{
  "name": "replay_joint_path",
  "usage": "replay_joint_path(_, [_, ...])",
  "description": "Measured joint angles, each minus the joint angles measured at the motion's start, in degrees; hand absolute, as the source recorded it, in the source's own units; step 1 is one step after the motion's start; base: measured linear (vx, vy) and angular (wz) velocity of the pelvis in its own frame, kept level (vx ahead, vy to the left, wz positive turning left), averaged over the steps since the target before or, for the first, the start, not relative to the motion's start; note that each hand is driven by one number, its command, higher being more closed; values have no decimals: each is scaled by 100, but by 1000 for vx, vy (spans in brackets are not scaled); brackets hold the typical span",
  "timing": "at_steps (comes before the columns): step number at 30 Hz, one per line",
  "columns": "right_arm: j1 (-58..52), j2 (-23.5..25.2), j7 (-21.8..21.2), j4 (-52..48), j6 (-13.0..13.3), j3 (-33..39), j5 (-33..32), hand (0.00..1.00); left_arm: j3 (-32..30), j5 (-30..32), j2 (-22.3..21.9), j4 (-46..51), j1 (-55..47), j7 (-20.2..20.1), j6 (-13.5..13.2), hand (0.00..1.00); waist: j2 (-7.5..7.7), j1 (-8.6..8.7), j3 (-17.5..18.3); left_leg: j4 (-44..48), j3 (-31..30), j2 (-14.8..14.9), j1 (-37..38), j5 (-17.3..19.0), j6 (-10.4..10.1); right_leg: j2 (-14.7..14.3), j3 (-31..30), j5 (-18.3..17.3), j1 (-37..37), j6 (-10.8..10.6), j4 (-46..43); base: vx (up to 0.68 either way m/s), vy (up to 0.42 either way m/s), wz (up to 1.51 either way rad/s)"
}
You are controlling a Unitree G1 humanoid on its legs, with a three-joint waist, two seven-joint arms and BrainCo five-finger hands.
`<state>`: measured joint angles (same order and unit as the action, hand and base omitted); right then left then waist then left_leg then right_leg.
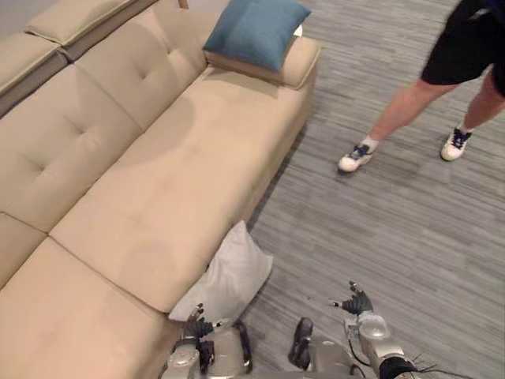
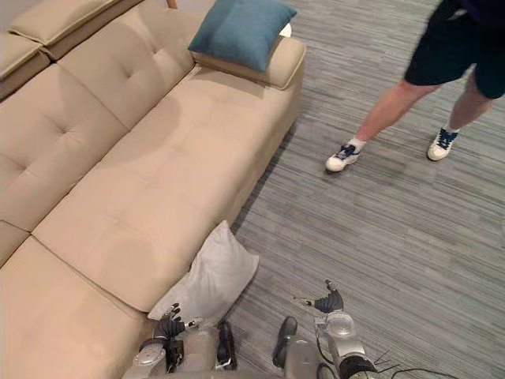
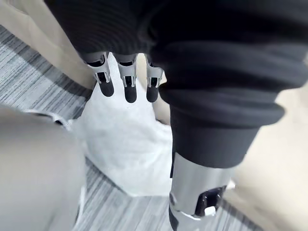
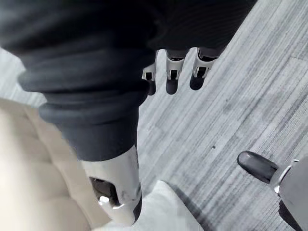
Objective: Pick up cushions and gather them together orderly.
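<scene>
Grey cushion [image 1: 229,276] against front edge of sofa [image 1: 173,181], carpet [image 1: 379,229] alongside; left hand [image 1: 197,324], right hand [image 1: 359,302] spread.

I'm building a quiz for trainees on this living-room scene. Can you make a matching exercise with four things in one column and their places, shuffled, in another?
Things:
1 blue cushion
2 pale grey cushion
3 right hand
4 person

Places:
A standing on the carpet
B on the armrest of the sofa
C on the carpet, leaning against the sofa front
D open, above the carpet

Pairs: 1-B, 2-C, 3-D, 4-A
</scene>
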<state>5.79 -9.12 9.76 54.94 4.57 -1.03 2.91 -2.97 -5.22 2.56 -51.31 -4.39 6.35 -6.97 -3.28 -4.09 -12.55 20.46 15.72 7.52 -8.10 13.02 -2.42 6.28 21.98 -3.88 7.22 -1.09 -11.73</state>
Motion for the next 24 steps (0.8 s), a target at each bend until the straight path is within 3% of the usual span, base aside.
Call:
replay_joint_path(2, [3,-5,2,3,1,1,20,0,-16,-2,-2,-30,-61,-4,13,0,12,-6,-3,5,-96,-129,84,44,78,151,40,-83,-85,-127,-145,259,202,32])
replay_joint_path(3, [0,-7,3,3,1,-3,71,0,-57,-15,-3,-36,-81,-5,15,0,22,-4,-10,-62,-179,-224,276,108,183,331,75,-232,-112,-296,-605,257,228,55])
replay_joint_path(6, [-99,19,1,-54,4,-49,145,0,-25,-14,38,-26,-90,-5,16,0,131,80,-75,-278,-653,-565,756,199,336,852,-300,-263,254,-306,-2638,182,158,95])
replay_joint_path(7, [-201,102,-1,-71,5,-74,165,0,54,-16,124,20,-63,10,25,0,232,182,-105,-234,-1159,-690,897,309,510,871,-906,-561,565,-387,-3447,240,14,146])
replay_joint_path(8, [-220,155,-2,-79,1,-74,163,0,83,-20,182,31,-11,25,23,0,323,205,-100,-211,-1412,-739,892,311,513,697,-1230,-857,638,-389,-3401,302,-155,200])
replay_joint_path(9, [-277,159,-2,-213,4,-65,156,0,70,-57,219,31,199,48,27,0,357,193,-101,-195,-1882,-761,786,310,512,212,-1842,-1146,849,-280,-3116,229,-170,186])
replay_joint_path(10, [-327,139,-1,-322,15,-36,142,0,63,-84,208,39,309,81,21,0,335,217,-113,-170,-2251,-765,695,297,489,-159,-2403,-1219,984,-244,-2886,261,-236,231])
replay_joint_path(11, [-406,145,0,-448,14,93,99,0,68,-100,183,51,415,130,11,0,339,310,-112,-89,-2732,-824,591,297,449,-485,-3023,-1236,1059,-360,-2506,180,-196,205])
replay_joint_path(12, [-458,146,2,-524,17,169,83,0,68,-101,165,55,458,134,9,0,405,353,-73,12,-2969,-893,517,305,422,-558,-3279,-1199,1051,-421,-2235,298,-337,238])
replay_joint_path(13, [-621,140,5,-544,27,316,-41,0,52,-128,121,111,480,133,-1,0,461,318,-109,123,-3196,-1038,562,442,141,-401,-3339,-899,940,-338,-1708,254,-286,193])
replay_joint_path(14, [-616,76,14,-500,4,381,-83,0,-2,-147,-72,154,423,148,-10,0,233,268,-78,267,-3334,-902,460,476,11,-439,-3020,-856,815,-274,-1706,243,-267,160])
replay_joint_path(17, [-614,134,13,-584,7,525,-132,0,-14,-197,-233,179,148,146,-32,0,99,168,-1,211,-3359,-631,403,377,-244,-486,-2460,-856,660,-273,-1697,179,-221,90])
replay_joint_path(19, [-645,327,23,-603,21,701,-145,0,-15,-199,-247,179,34,142,-30,0,112,156,-3,150,-3280,-415,462,281,-407,-525,-2020,-855,374,-272,-1616,105,-199,107])
replay_joint_path(21, [-659,476,37,-637,26,870,-268,0,-61,-210,-249,271,34,142,-36,0,215,146,-44,146,-2870,-240,367,169,-594,-488,-1685,-846,207,-256,-1554,25,-129,89])
replay_joint_path(22, [-660,548,47,-632,28,1023,-314,0,-59,-214,-255,291,40,139,-35,0,259,150,-16,119,-2236,-87,243,104,-585,-431,-1506,-836,179,-241,-1479,-29,-68,89])
replay_joint_path(23, [-660,591,97,-618,31,1139,-358,0,-60,-214,-262,298,47,140,-33,0,255,160,-10,35,-1148,158,117,28,-443,-360,-1281,-815,107,-205,-1359,-30,-41,79])
replay_joint_path(24, [-663,602,120,-610,31,1166,-362,0,-60,-214,-261,297,47,140,-31,0,257,167,-9,16,-948,186,101,-2,-388,-340,-1238,-815,95,-204,-1341,-27,21,62])
